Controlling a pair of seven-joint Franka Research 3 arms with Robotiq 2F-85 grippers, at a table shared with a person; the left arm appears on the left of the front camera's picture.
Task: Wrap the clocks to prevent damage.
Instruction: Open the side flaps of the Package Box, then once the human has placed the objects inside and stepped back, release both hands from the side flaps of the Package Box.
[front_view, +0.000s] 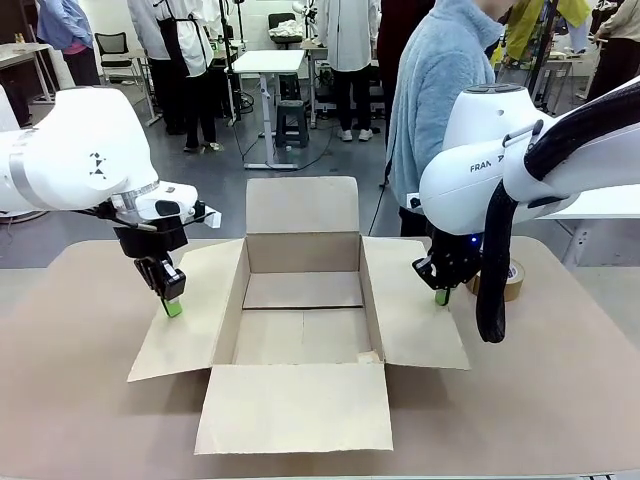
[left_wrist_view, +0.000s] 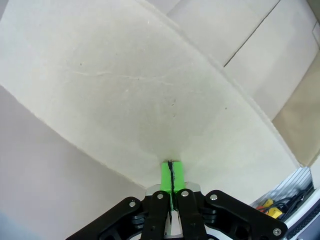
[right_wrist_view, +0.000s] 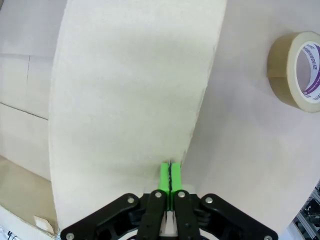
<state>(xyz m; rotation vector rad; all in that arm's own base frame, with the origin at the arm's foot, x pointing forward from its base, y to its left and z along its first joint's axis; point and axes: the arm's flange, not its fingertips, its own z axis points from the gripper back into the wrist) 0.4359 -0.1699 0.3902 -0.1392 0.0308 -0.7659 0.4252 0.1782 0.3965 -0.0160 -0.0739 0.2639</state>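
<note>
The left fingers (left_wrist_view: 166, 180) are pressed together, green pads meeting along a thin dark seam with nothing between them. Their tips point down at the left flap (left_wrist_view: 150, 100) of the cardboard box (front_view: 303, 252), close to that flap's outer edge. A soft shadow rings the tips, but whether they touch the cardboard cannot be told. In the front view the same left fingers (front_view: 172, 308) stand tilted over the outer edge of the left flap (front_view: 195, 320), under the white left arm (front_view: 70, 150).

The right fingers (right_wrist_view: 166, 180) are also together and grip nothing. Their tips sit right at the outer edge of the right flap (right_wrist_view: 135, 90), where cardboard meets the worktop (right_wrist_view: 240, 165). From the front, the right fingers (front_view: 441, 296) hang just beside the right flap (front_view: 410, 320).

The box stands open in the middle of the worktop (front_view: 80, 400), all four flaps folded outward and a seam running across its bare floor. A brown tape roll (front_view: 512, 280) lies on the worktop beyond the right fingers, well apart from the box; the wrist view shows the tape roll (right_wrist_view: 295, 70) with a printed white core. A person (front_view: 440, 90) in a light blue top stands at the far side.
</note>
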